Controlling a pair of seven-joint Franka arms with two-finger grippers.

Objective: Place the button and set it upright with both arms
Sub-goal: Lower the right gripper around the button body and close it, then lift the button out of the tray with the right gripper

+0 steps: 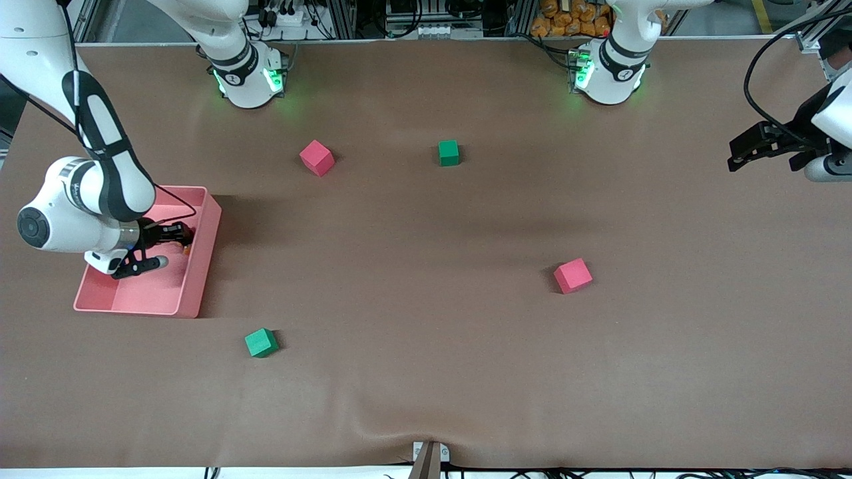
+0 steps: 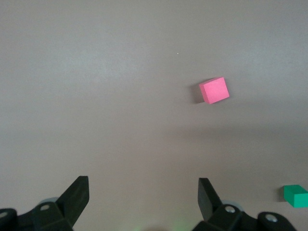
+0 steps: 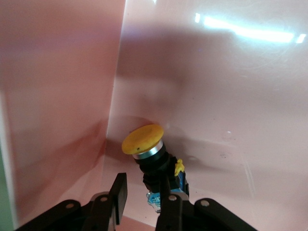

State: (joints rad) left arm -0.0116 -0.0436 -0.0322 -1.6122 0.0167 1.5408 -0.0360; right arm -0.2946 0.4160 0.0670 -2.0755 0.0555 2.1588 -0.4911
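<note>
**Button in the pink bin, right gripper at its base**

The right gripper (image 3: 142, 199) is down inside the pink bin (image 1: 200, 266), which sits near the table's edge at the right arm's end. Its fingers stand part open above the button's black body, not yet around it. The button (image 3: 151, 154) lies tilted on the bin floor, orange cap turned toward the bin wall it rests beside, so it is not upright.

That wall hems in one side; the open room is upward and toward the middle of the bin.

The left gripper (image 2: 144, 199) waits with its fingers spread wide and nothing in them, hanging over bare table near the edge at the left arm's end, a red cube (image 2: 214, 90) and a green cube (image 2: 296, 196) in its view. Probably it is kept clear until the button needs a second hold. The wide middle of the table (image 1: 426, 372) offers ample space for setting it down.
</note>
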